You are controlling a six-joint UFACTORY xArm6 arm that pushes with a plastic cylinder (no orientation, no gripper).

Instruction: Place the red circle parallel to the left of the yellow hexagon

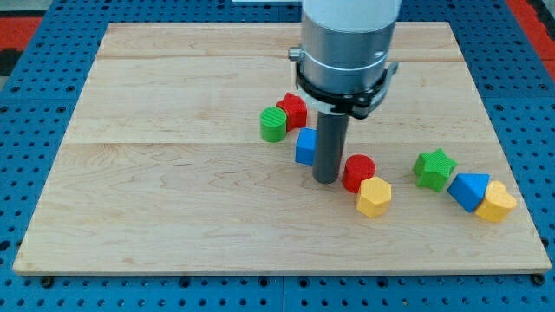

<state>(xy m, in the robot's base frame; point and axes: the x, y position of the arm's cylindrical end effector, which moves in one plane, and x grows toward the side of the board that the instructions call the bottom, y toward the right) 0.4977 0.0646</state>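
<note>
The red circle [358, 172] lies right of the board's middle, touching the yellow hexagon [374, 198], which sits just below and to its right. My tip [326, 180] stands against the red circle's left side. A blue block [304, 147] is right behind the rod on its left, partly hidden by it.
A green cylinder [273, 124] and a red block [292, 110] sit above the blue block. At the view's right lie a green star [434, 168], a blue triangle [469, 191] and a yellow heart [496, 203]. The wooden board [173, 191] rests on a blue pegboard.
</note>
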